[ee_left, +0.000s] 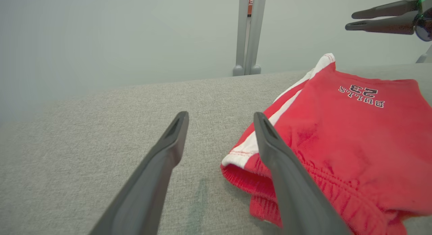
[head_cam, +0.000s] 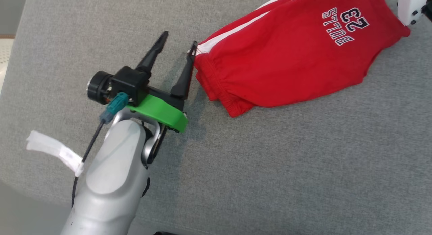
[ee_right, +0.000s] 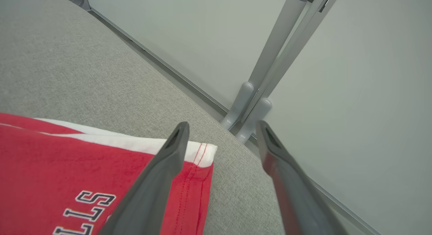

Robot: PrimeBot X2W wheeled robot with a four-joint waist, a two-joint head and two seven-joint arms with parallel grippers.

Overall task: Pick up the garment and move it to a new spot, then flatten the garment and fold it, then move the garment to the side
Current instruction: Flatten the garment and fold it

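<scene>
Shows the left gripper (head_cam: 180, 37) just left of the garment (head_cam: 287, 56), jaws spread wide and empty, the nearer jaw right beside the elastic waistband (head_cam: 216, 83). Shows the garment itself, red shorts with a white side stripe (head_cam: 236, 29) and a BULLS 23 print (head_cam: 344, 24), lying smooth on the grey bench (head_cam: 303, 160), apparently doubled leg over leg. Shows the right gripper (ee_right: 222, 124) over the garment's right-hand hem corner (ee_right: 202, 154), jaws released too, gripping nothing. Suggests flattening and a first fold done; leaves, by this reading, the move aside.
</scene>
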